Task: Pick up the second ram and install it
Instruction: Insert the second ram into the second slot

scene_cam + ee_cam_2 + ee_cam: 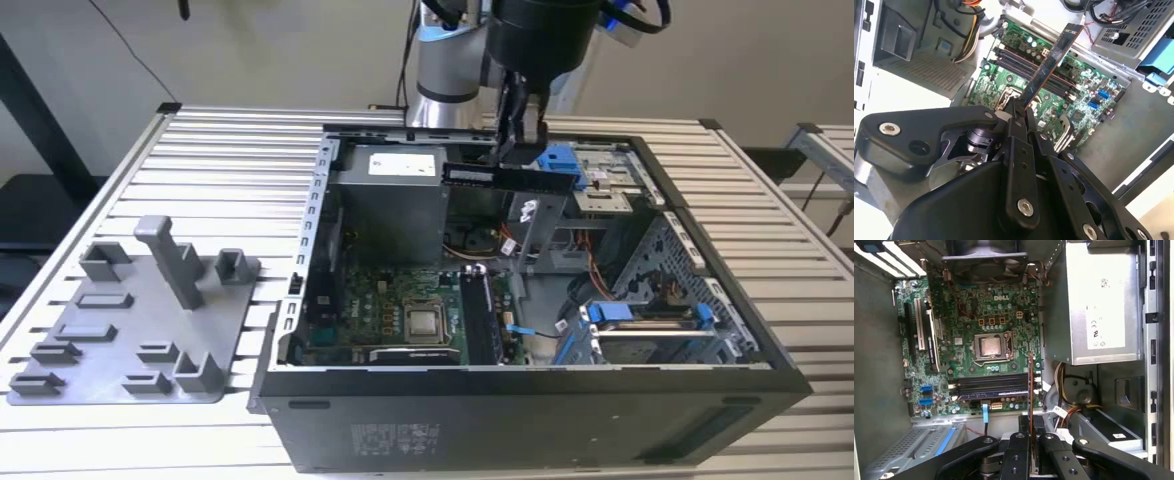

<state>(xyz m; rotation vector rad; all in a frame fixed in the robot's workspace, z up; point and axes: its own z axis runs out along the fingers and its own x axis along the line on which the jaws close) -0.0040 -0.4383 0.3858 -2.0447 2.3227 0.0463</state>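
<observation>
My gripper [521,150] hangs over the open computer case [534,385], shut on the second ram [505,178], a long dark strip held level above the case's far side. In the second wrist view the ram [1051,62] sticks out from between the shut fingers [1013,112], pointing over the green motherboard [1079,105]. In the first wrist view it shows edge-on as a thin strip [1030,390] above the long black memory slots [989,385]. It is well clear of the slots and touches nothing but the gripper [1030,436].
A grey plastic tray [134,335] with upright blocks lies on the slatted table at the exterior view's left. Inside the case are the grey power supply [387,200], the processor socket [424,322], cables [1074,390] and a blue-handled drive cage [641,320].
</observation>
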